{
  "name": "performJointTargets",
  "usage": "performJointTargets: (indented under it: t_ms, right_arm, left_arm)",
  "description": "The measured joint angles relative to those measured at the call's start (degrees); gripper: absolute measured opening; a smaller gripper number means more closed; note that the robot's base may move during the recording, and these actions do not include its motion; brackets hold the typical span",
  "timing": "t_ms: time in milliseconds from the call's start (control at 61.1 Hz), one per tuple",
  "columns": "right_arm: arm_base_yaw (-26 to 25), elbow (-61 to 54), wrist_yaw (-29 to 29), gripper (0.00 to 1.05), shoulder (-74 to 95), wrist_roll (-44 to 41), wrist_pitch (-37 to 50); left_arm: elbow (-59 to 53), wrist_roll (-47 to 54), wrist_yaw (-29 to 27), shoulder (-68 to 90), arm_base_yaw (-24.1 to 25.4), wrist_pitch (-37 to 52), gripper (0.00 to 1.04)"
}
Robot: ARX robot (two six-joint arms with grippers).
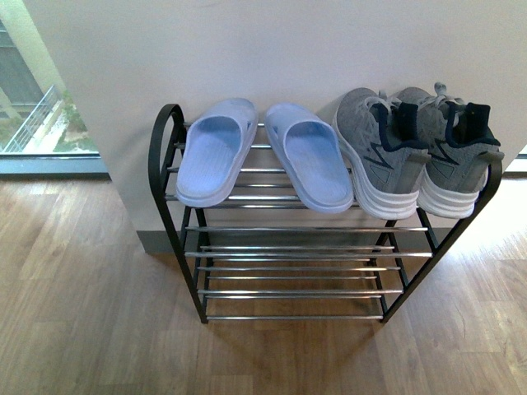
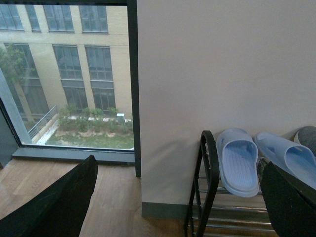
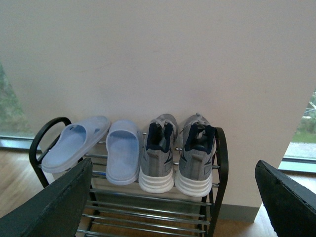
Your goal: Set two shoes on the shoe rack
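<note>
Hanging in the air with fingers spread wide and nothing between them, the right gripper point(image 3: 173, 197) faces the shoe rack point(image 3: 217, 163) from in front, its two dark fingers point(image 3: 49, 207) framing the scene in the right wrist view. Straight ahead of it, the two gray sneakers point(image 3: 175, 158) sit side by side on the top tier, heels and white soles toward the gripper, toes at the white wall point(image 3: 158, 59). Just beside them on the same tier lie two pale blue sandals point(image 3: 96, 148). The left gripper point(image 2: 177, 197), likewise spread and empty, hovers off the rack's other end, nearest the sandals, with a window point(image 2: 69, 74) beyond it. Wooden floor point(image 1: 82, 313) lies beneath the rack.
</note>
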Motion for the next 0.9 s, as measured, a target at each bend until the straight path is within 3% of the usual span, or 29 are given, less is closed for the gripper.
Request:
performJointTargets:
  t_ms: [901]
  right_arm:
    - [0.00,0.00,0.00,0.95,0.00,0.00,-0.09]
  left_arm:
    - [0.00,0.02,0.00,0.00,0.00,0.00,0.95]
